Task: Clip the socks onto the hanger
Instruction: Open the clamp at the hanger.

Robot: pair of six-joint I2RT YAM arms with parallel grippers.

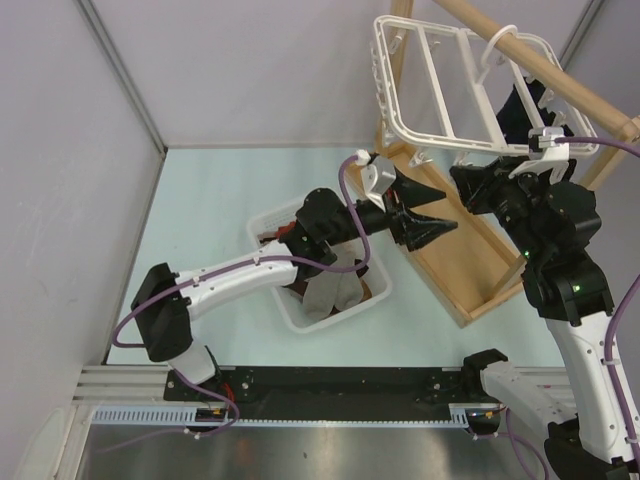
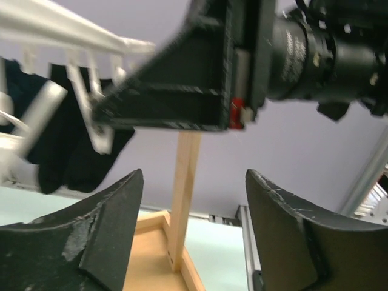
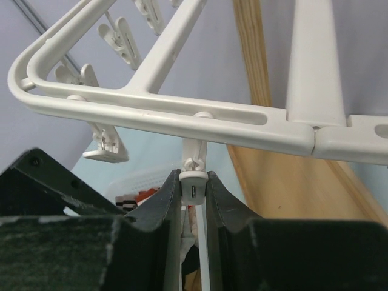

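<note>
The white hanger point(image 1: 440, 135) hangs by its hook on the wooden pole; it also shows in the right wrist view point(image 3: 170, 112) and the left wrist view point(image 2: 66, 27). My right gripper point(image 1: 392, 180) point(image 3: 194, 177) is shut on one small dangling clip point(image 3: 194, 189) at the hanger's near edge. Black socks point(image 1: 520, 105) point(image 2: 60, 145) hang clipped on the hanger. Grey and striped socks point(image 1: 330, 290) point(image 3: 130, 199) lie in the white basket point(image 1: 268, 225). My left gripper point(image 1: 432, 225) point(image 2: 194, 176) is open and empty, just below the right gripper.
A wooden rack with a slanted pole point(image 1: 540, 60) and a tray base point(image 1: 470, 260) stands at the right; its upright post point(image 2: 185, 188) is straight ahead of the left gripper. Several free clips point(image 3: 121, 39) hang along the hanger's rim. Grey walls close in the left and back.
</note>
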